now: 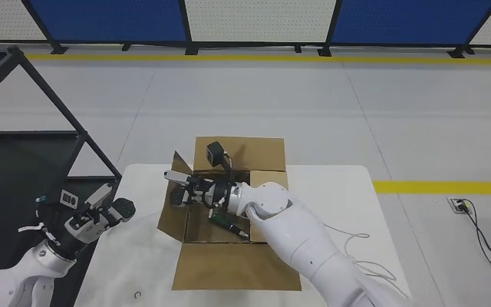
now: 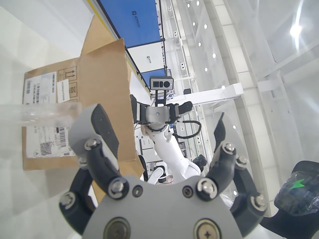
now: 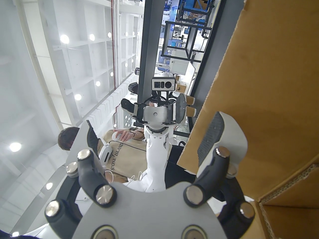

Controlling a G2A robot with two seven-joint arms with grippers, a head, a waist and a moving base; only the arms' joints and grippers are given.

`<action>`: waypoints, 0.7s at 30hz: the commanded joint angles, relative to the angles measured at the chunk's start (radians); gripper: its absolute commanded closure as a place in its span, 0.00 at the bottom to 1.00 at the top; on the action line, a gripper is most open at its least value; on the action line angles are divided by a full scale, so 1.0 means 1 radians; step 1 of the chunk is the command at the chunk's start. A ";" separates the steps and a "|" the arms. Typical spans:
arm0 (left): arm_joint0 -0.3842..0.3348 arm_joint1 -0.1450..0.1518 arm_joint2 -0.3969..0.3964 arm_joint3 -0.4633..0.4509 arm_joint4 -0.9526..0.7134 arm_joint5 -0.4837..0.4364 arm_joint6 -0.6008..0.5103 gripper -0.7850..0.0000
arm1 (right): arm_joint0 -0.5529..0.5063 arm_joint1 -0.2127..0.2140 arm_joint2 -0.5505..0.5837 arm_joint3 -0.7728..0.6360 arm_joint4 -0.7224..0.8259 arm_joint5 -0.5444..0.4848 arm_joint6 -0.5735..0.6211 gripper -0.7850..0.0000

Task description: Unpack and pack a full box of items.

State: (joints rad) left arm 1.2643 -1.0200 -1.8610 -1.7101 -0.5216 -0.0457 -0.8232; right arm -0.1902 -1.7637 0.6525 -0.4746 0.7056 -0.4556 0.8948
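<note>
Right gripper [image 1: 176, 189], fingers spread and empty, hangs at the left-hand wall of the open box [image 1: 234, 269]; whether a finger touches the cardboard I cannot tell. Left gripper [image 1: 120, 209], also spread and empty, hovers just outside that same wall. A dark green item [image 1: 229, 223] lies on the box floor, so unpacking seems in hand. The next move likely calls for the right gripper to move a little further left and push the wall outward.
</note>
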 commanded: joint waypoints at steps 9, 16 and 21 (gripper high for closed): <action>0.000 0.000 0.000 0.000 0.001 0.000 0.000 0.00 | 0.004 -0.004 -0.002 0.010 -0.005 -0.001 0.004 0.00; 0.009 0.001 0.003 -0.014 0.015 0.004 0.010 0.00 | -0.028 0.005 0.013 -0.028 -0.025 0.020 -0.039 0.00; 0.005 0.005 0.004 -0.036 0.016 0.016 -0.004 0.00 | -0.051 0.002 0.002 -0.104 -0.094 0.117 -0.110 0.00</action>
State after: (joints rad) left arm 1.2704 -1.0153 -1.8570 -1.7422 -0.5049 -0.0318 -0.8251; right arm -0.2374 -1.7600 0.6557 -0.5640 0.6186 -0.3590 0.7931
